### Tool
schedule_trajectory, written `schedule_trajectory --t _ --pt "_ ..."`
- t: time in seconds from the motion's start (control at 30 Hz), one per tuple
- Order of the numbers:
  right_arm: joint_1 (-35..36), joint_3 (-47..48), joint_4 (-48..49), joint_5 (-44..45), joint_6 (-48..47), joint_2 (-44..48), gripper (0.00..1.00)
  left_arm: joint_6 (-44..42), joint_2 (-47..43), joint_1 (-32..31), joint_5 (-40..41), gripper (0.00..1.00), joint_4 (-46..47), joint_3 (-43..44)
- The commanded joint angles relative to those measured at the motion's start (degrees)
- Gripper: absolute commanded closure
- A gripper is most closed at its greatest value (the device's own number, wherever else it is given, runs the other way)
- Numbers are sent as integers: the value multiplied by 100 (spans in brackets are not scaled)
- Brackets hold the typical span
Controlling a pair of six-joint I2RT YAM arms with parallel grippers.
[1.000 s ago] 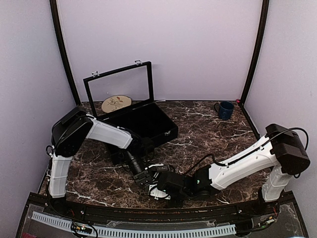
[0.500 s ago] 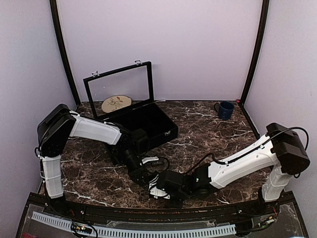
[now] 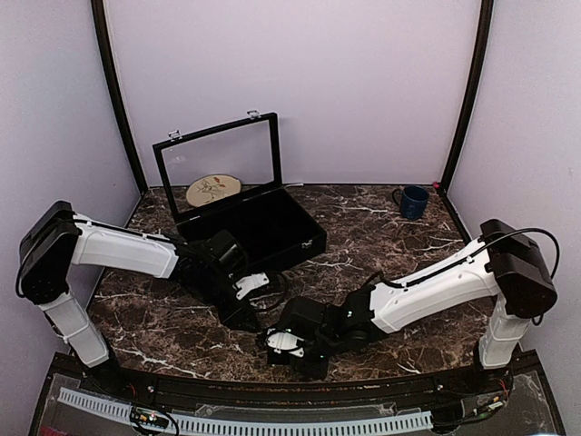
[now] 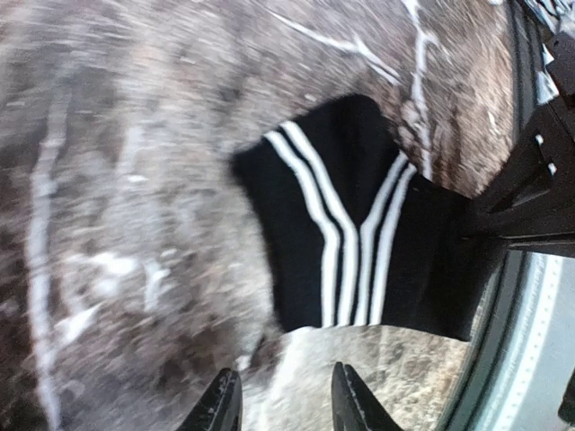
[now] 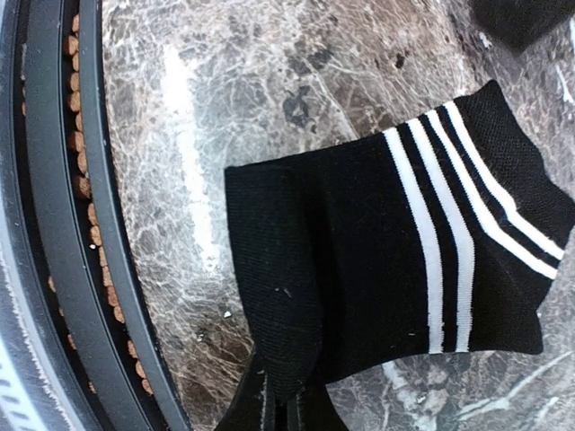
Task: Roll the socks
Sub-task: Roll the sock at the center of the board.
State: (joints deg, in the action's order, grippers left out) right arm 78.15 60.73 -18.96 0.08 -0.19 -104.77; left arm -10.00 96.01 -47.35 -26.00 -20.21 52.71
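Observation:
A black ankle sock [image 5: 386,260] with white stripes lies flat on the marble table near its front edge. It also shows in the left wrist view as the sock [image 4: 359,233]. My right gripper [image 5: 280,409] is shut on a raised fold of the sock's plain end. In the top view the right gripper [image 3: 283,347] sits low over that spot. My left gripper [image 4: 286,404] is open and empty, a short way off the sock's striped end, over bare marble. From above, the left gripper [image 3: 247,312] is just left of the right one.
A black case [image 3: 272,232] with its glass lid raised stands at the back left, a round wooden disc [image 3: 214,189] behind it. A blue mug [image 3: 413,202] is at the back right. The table's front rail [image 5: 54,224] runs close beside the sock.
The left arm has swung out to the left and its gripper has drawn back from the right gripper. The right gripper has shifted slightly left, still pinching the sock.

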Motion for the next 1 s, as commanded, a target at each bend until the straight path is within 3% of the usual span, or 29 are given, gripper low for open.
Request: schedule_trajectory --t 0.0,0.27,0.6,0.97 --pt "-219 62 -312 -639 212 -174 100 448 -659 29 916 63 865 -504" --pt "-324 437 -683 -1198 119 -423 100 870 -1668 -108 1640 63 1808 -1546" --pt "-556 1103 -1294 -2264 100 -903 100 535 -2320 -1230 2466 62 2613 -2143" --pt "-797 1091 -1329 -2757 233 -1005 100 669 -3356 -1558 3640 62 2644 -2704"
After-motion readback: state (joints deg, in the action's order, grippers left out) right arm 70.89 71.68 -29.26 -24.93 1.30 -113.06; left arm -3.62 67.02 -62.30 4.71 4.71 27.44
